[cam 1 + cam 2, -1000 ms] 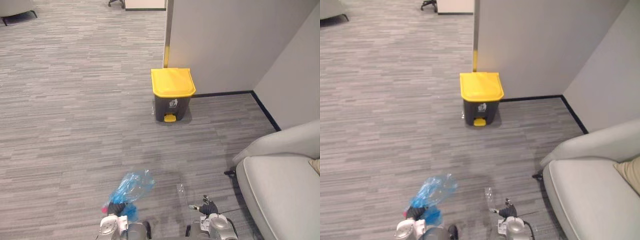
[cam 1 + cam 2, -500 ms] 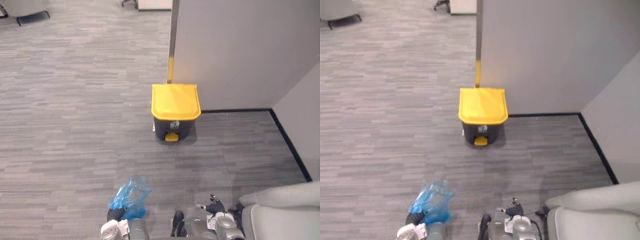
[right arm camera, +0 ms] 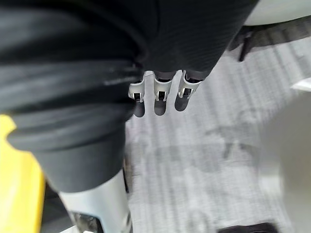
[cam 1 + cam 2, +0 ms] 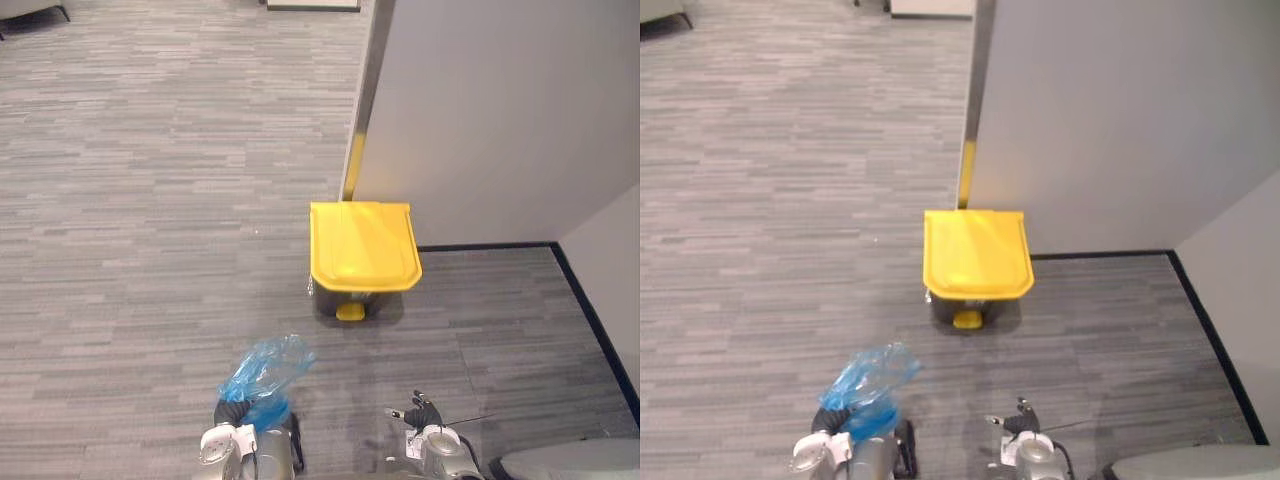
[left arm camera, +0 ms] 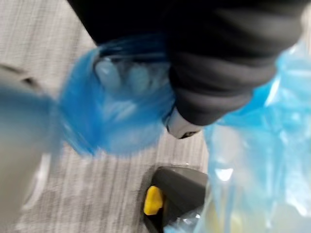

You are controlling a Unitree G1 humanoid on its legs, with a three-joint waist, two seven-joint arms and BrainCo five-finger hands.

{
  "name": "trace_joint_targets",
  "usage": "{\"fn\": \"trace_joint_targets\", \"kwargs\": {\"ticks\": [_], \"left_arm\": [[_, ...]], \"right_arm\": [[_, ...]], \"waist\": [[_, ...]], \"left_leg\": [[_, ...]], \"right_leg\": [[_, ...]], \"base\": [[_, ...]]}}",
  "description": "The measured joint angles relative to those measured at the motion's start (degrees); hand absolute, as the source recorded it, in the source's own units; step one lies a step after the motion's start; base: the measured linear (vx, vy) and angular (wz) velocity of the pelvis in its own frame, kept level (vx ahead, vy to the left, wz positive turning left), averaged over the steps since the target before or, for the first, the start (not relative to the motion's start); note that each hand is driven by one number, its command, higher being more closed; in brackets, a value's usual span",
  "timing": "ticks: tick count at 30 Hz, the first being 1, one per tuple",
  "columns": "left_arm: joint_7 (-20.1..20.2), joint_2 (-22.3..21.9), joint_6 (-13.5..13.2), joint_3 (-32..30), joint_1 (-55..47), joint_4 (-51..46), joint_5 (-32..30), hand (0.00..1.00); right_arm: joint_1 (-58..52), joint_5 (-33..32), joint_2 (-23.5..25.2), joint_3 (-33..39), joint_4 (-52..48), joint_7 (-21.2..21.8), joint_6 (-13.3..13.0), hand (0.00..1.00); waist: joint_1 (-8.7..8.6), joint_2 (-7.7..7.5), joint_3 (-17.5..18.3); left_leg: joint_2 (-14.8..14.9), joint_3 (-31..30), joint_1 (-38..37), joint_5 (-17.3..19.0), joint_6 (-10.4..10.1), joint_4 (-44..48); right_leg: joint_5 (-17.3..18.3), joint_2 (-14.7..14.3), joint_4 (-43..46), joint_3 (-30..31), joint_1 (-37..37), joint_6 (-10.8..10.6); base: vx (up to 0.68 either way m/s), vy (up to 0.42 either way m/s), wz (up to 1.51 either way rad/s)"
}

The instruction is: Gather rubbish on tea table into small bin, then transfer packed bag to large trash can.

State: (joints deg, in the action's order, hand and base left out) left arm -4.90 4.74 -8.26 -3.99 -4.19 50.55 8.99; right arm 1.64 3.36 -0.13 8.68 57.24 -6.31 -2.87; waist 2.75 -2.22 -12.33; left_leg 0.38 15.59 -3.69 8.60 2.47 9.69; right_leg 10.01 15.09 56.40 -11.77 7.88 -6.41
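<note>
Now left robot hand [image 4: 232,412] clutches blue bag [image 4: 268,365]; right robot hand [image 4: 421,414] slack, empty; yellow-lidded bin [image 4: 362,245] ahead

A yellow-lidded pedal bin [image 4: 976,258] stands closed against the grey partition wall [image 4: 1100,120]. Nearer, the left hand [image 4: 832,424] seems to grip a blue plastic bag [image 4: 870,377]; the right hand [image 4: 1019,424] has its fingers spread.

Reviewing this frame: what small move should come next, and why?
Probably a short step forward toward the large trash can. Its yellow lid is closed and grey floor separates it from the robot, while the left hand grips the blue bag. The right hand hangs open and empty, free for the lid.
</note>
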Motion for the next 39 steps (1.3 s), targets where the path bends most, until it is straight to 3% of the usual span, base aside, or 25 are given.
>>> {"fn": "trace_joint_targets", "kwargs": {"ticks": [1,4,5,6,7,8,10,11,14,16,18,20,21,26,32,39], "left_arm": [[0.0,0.5,0.0,0.1,0.0,0.2,0.0,1.0],[-0.2,1.3,0.0,-0.3,0.2,0.2,0.0,1.0],[-0.2,1.5,-0.1,-0.5,-0.1,0.1,0.0,1.0],[-0.2,1.8,-0.1,-0.6,-1.1,-0.3,0.0,1.0],[-0.3,2.4,-0.1,-0.7,-1.1,0.1,0.0,1.0],[-0.4,1.4,0.0,-1.1,-1.2,0.4,0.0,1.0],[-0.5,0.3,0.0,-1.5,-1.9,0.5,0.0,1.0],[-0.5,-0.4,0.0,-1.8,-2.1,0.0,0.0,1.0],[0.2,-2.5,-0.1,-1.9,-2.3,-0.4,-0.5,1.0],[0.5,-2.3,-0.1,-1.7,-1.4,-0.4,-0.5,1.0],[0.6,-2.3,-0.1,-1.6,-1.1,-0.3,-0.5,1.0],[0.6,-3.0,-0.1,-1.5,-0.9,0.1,-0.5,1.0],[0.6,-2.9,-0.1,-1.2,-0.8,0.8,-0.5,1.0],[0.7,-1.9,-0.1,1.1,-0.4,1.1,-0.6,1.0],[0.6,0.2,-0.1,1.0,-1.6,3.8,-1.2,1.0],[0.5,-0.2,-0.1,-0.9,-2.4,4.8,-1.1,1.0]], "right_arm": [[0.1,0.0,-0.1,0.0,0.0,0.1,0.0,0.0],[0.9,0.1,-0.1,-0.1,0.0,0.3,0.0,0.0],[1.0,0.1,-0.2,-0.1,0.0,0.4,0.0,0.0],[0.6,0.1,-0.1,-0.5,0.1,0.4,0.0,0.0],[0.0,0.1,-0.5,-0.9,0.4,0.5,0.0,0.0],[0.3,0.1,-1.5,-0.9,1.2,0.6,0.2,0.0],[0.1,0.1,-1.6,-0.8,1.3,0.6,0.2,0.0],[-0.2,0.1,-1.6,-0.4,1.0,0.6,0.2,0.0],[-0.4,-0.2,-1.8,0.2,0.7,0.4,0.2,0.0],[-0.4,-1.1,-1.8,1.0,0.5,0.0,0.2,0.0],[-0.1,-1.2,-2.3,1.3,0.6,-0.1,0.2,0.0],[0.1,-1.2,-3.3,1.4,0.6,-0.5,0.2,0.0],[0.0,-1.1,-3.0,1.3,0.8,-0.5,0.2,0.0],[-2.3,-1.1,-1.8,1.3,1.1,-0.2,0.7,0.0],[-2.1,-1.0,-1.9,1.3,2.4,0.1,0.7,0.0],[-2.1,-0.4,-2.2,0.2,2.4,0.1,0.7,0.0]], "waist": [[-0.3,0.15,-0.1],[-0.66,0.94,-0.6],[-0.75,0.82,-0.5],[-0.72,-0.38,0.2],[-0.7,-2.3,0.6],[0.11,-0.59,0.7],[0.06,0.37,1.1],[0.17,1.4,1.2],[0.64,2.91,1.2],[0.52,1.78,1.1],[0.61,1.87,1.2],[0.32,3.25,1.8],[0.33,2.61,2.4],[-0.38,1.56,3.4],[-0.46,1.65,3.4],[0.1,1.87,3.8]], "left_leg": [[0.1,-0.7,-1.8,0.0,0.0,-1.1],[1.6,-2.5,-5.8,0.3,-0.3,-2.9],[1.9,-3.2,-6.6,0.9,-1.4,-2.9],[1.1,-3.7,-6.7,2.1,-2.9,-2.7],[-0.2,-5.0,-8.1,5.2,-4.2,-1.9],[1.5,-5.0,-8.3,6.5,-5.1,-0.6],[3.8,-5.3,-4.5,7.2,-6.3,8.5],[5.8,-5.2,-0.3,7.8,-7.2,17.4],[10.1,-5.1,4.5,8.5,-7.3,30.8],[9.8,-5.5,5.7,11.3,-6.7,26.5],[9.3,-7.0,5.6,11.3,-6.9,20.8],[9.4,-9.2,5.0,5.7,-8.4,9.2],[7.8,-8.1,3.3,4.7,-7.9,7.3],[3.2,-6.8,1.6,3.7,-6.3,4.4],[2.1,-6.0,0.1,2.9,-5.1,2.6],[2.0,-4.5,-1.3,2.2,-4.5,0.4]], "right_leg": [[1.3,-0.3,-0.1,-0.8,1.2,0.8],[4.0,-3.9,-14.4,-4.6,4.5,2.8],[1.8,-6.2,-25.4,-4.9,4.1,3.1],[-4.4,-7.3,-33.7,-3.5,4.2,5.1],[-6.4,-6.8,-35.1,-3.3,3.8,7.1],[-5.9,-8.1,-34.2,-3.8,3.7,7.5],[-5.0,-9.3,-37.6,-3.8,1.7,7.4],[-4.9,-10.6,-39.5,-4.2,0.4,7.7],[-4.4,-13.4,-42.6,-3.6,-3.8,8.9],[-4.9,-13.0,-45.2,-1.6,-6.6,8.2],[-5.6,-12.9,-46.2,-0.1,-7.3,7.5],[-6.8,-13.6,-48.0,2.0,-7.6,5.6],[-8.5,-12.9,-50.4,3.4,-8.4,4.1],[-10.3,-9.0,-54.0,4.5,-10.0,1.6],[-10.5,-8.4,-54.1,5.7,-10.1,1.5],[-11.3,-8.6,-53.5,7.2,-8.7,1.5]], "base": [[0.35,0.025,0.41],[0.33,-0.04,0.5],[0.36,-0.107,0.54],[0.39,-0.161,0.67],[0.35,-0.149,0.32],[0.36,-0.167,0.13],[0.28,-0.147,-0.03],[0.29,-0.149,-0.03],[0.32,-0.044,-0.29],[0.24,0.041,-0.4],[0.16,0.106,-0.51],[0.14,0.242,-0.62],[0.13,0.242,-0.38],[0.07,0.193,-0.08],[-0.02,0.03,-0.09],[-0.1,-0.009,-0.16]]}}
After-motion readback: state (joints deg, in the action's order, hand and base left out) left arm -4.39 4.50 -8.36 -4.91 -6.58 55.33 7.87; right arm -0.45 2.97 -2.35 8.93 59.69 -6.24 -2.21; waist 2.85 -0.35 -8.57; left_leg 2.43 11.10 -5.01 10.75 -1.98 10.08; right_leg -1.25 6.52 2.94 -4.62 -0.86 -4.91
